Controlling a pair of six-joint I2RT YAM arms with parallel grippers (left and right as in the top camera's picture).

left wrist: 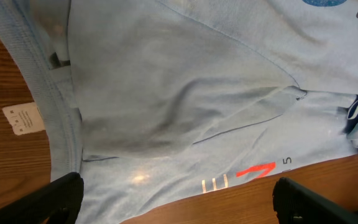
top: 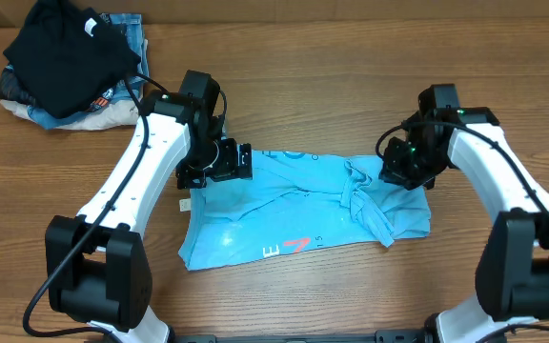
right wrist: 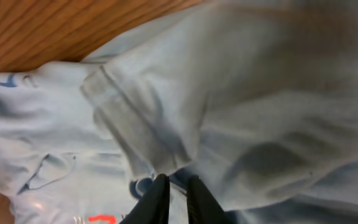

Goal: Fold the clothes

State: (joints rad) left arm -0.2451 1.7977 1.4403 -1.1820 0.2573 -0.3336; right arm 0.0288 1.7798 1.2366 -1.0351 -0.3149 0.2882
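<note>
T-shirt (top: 284, 214) lies crumpled at mid-frame in the overhead view.
Your left gripper (left wrist: 179, 196) hangs spread above its left edge; your right gripper (right wrist: 178, 190) hovers nearly closed above its right part.

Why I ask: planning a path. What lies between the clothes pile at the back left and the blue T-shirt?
In the overhead view, bare wooden table and the left arm lie between the clothes pile and the T-shirt.
</note>
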